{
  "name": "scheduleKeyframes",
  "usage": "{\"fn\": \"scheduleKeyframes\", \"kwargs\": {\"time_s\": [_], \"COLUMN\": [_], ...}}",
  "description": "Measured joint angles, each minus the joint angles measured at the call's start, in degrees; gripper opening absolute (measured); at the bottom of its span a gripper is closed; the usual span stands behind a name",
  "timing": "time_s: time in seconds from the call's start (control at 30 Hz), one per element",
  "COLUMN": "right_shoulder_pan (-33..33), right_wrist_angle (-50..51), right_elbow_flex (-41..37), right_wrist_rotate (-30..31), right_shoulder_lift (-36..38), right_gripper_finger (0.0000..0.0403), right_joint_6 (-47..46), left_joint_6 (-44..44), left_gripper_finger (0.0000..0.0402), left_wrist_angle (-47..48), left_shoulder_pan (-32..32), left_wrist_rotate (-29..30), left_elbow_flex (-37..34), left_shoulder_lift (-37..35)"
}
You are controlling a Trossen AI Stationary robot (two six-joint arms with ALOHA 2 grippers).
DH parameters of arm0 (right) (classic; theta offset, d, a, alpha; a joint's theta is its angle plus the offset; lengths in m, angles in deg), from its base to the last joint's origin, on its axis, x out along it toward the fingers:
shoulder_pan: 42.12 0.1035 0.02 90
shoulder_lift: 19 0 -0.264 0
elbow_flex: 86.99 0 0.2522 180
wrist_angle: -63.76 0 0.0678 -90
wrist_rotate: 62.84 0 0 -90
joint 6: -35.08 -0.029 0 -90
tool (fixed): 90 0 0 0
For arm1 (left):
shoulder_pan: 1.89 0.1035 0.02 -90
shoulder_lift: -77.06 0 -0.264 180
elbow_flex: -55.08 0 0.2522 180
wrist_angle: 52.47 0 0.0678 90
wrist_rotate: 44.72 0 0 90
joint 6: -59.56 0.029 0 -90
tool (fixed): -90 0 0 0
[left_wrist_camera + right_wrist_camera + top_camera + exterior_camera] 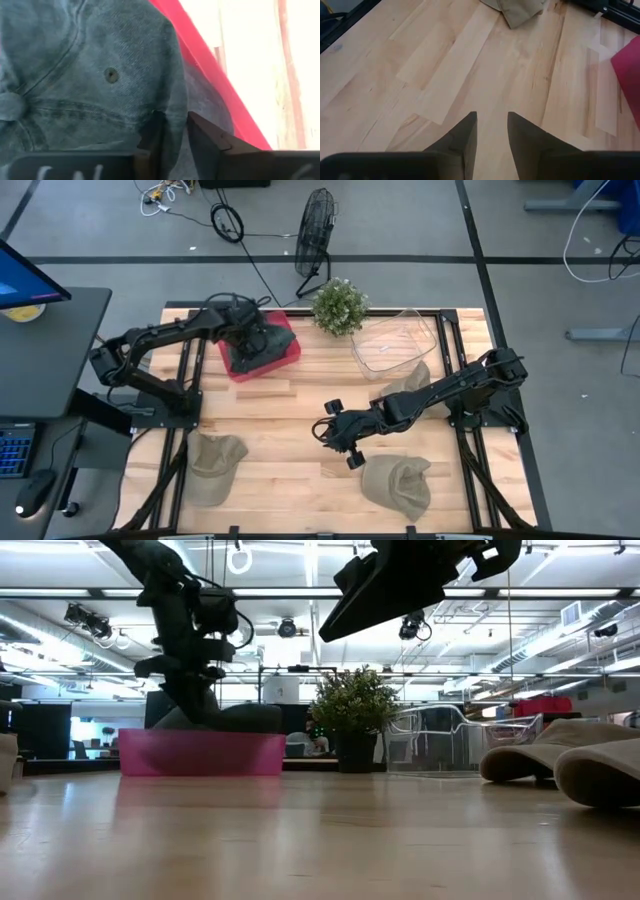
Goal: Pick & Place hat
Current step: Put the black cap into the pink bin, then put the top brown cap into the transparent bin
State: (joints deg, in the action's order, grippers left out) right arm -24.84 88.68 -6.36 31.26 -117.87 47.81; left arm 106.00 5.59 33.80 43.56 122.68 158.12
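Three tan hats (398, 484) await; your empty right claw (340, 442), fingers narrowly parted, hangs mid-frame, nearest this lower-right one (left claw (250, 340) pinches a grey hat (90, 75) over the red bin (285, 358)).

- Grey floor (420, 220) with dark seams surrounds the wooden surface (300, 405).
- A black fan (315, 235) stands beyond it.
- Ceiling lights (560, 590) glow overhead.

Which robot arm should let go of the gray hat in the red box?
The left one. Its left gripper already pinches the gray hat inside the red bin; the right gripper hovers mid-table, empty.
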Motion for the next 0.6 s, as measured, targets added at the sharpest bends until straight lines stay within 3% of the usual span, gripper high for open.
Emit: {"fn": "scheduleKeyframes", "kwargs": {"time_s": [0.33,0.6], "right_shoulder_pan": [0.2,1.3], "right_wrist_angle": [4.4,22.4], "right_elbow_flex": [0.0,0.0], "right_wrist_rotate": [1.6,9.1], "right_shoulder_lift": [4.2,14.7], "right_gripper_finger": [0.0131,0.016], "right_joint_6": [-1.6,-19.5], "left_joint_6": [-10.5,-23.4], "left_gripper_finger": [0.0183,0.0201], "left_wrist_angle": [6.6,10.1], "left_shoulder_pan": [-8.3,-13.4], "left_wrist_rotate": [4.8,5.1], "left_elbow_flex": [11.2,21.6], "left_shoulder_lift": [0.1,0.0]}}
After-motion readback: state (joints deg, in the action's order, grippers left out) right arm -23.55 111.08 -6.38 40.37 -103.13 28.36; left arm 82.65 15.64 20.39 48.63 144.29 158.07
